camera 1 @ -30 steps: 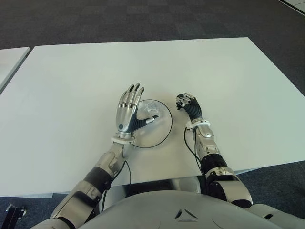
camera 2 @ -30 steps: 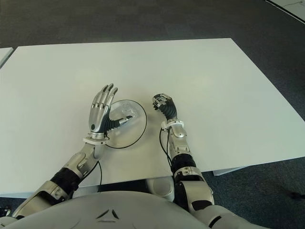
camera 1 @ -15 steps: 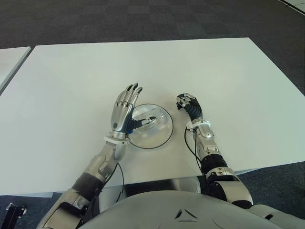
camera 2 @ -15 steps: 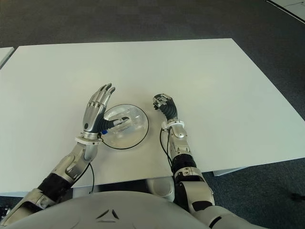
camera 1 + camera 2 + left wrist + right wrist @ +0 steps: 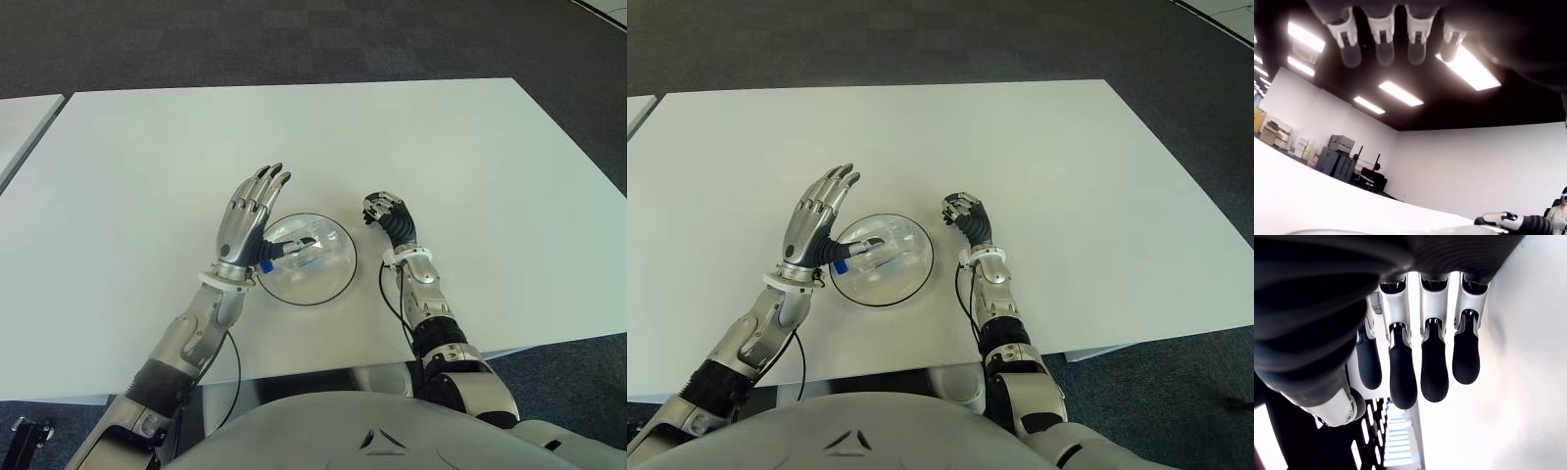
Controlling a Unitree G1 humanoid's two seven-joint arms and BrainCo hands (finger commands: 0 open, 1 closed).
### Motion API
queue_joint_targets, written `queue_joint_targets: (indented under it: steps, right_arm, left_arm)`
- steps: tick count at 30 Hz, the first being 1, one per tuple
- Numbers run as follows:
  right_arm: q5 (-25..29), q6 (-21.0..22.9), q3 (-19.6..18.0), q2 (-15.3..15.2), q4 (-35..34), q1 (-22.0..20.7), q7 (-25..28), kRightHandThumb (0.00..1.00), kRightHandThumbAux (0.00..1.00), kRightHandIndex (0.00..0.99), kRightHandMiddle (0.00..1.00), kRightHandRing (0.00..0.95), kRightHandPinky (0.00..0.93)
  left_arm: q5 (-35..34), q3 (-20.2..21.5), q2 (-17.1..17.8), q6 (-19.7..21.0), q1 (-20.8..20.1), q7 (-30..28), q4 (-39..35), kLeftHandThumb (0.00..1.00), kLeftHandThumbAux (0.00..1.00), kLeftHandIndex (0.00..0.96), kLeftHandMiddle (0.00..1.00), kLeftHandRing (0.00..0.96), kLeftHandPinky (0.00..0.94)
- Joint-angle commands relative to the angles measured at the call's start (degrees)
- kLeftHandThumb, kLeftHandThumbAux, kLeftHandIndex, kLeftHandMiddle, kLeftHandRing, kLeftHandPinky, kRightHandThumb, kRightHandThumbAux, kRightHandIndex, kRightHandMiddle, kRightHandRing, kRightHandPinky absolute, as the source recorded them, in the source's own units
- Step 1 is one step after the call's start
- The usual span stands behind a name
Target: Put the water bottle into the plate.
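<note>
Water bottle (image 5: pixel 291 248) lies inside the plate (image 5: pixel 333 281), left hand (image 5: pixel 245 221) released beside it, fingers spread.

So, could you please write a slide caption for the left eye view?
Water bottle lying in the clear plate, open left hand beside it, right hand curled nearby.

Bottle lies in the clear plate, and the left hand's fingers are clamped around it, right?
Not quite. The water bottle does lie in the plate, but the left hand is open beside it, fingers spread, holding nothing; the left eye view shows this.
</note>
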Motion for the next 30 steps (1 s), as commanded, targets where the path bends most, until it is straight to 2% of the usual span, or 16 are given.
queue_joint_targets:
  steps: [1,8,14,17,22,26,30]
  right_arm:
    - [-0.2,4.7,0.0,0.5,3.5,3.7,-0.3,0.703,0.730,0.431,0.622,0.605,0.587]
    - [0.1,4.5,-0.2,0.6,3.6,3.7,0.0,0.701,0.731,0.432,0.629,0.610,0.590]
    - [0.4,4.5,-0.4,0.6,3.5,3.7,0.6,0.700,0.731,0.432,0.633,0.613,0.593]
    - [0.8,4.9,-0.7,0.7,3.4,3.8,0.9,0.701,0.731,0.432,0.633,0.613,0.592]
    - [1.2,5.0,-0.9,0.7,3.4,3.8,1.2,0.702,0.730,0.432,0.633,0.612,0.588]
    - [1.1,5.0,-0.9,0.6,3.3,3.9,1.1,0.702,0.730,0.432,0.633,0.613,0.591]
    - [0.9,4.9,-0.8,0.6,3.1,3.9,0.9,0.702,0.730,0.432,0.633,0.615,0.597]
  left_arm:
    - [-0.4,1.3,-0.1,0.9,1.2,-2.3,-1.6,0.000,0.325,0.000,0.000,0.000,0.000]
    - [-0.8,2.6,-0.9,0.4,1.7,-2.0,-1.9,0.000,0.352,0.000,0.000,0.000,0.000]
    - [-4.2,4.0,-2.5,-0.4,2.6,-3.2,-2.5,0.000,0.360,0.000,0.000,0.000,0.000]
    - [-10.6,5.6,-4.0,-2.8,4.2,-4.2,-1.0,0.000,0.393,0.000,0.000,0.000,0.000]
    - [-18.7,8.0,-6.4,-4.8,4.7,-7.1,0.8,0.000,0.468,0.000,0.000,0.000,0.000]
    - [-27.0,11.0,-10.2,-1.8,5.9,-10.9,0.7,0.000,0.567,0.000,0.000,0.000,0.000]
    - [-30.3,13.3,-11.9,-1.2,6.0,-11.8,2.3,0.018,0.663,0.000,0.000,0.000,0.057]
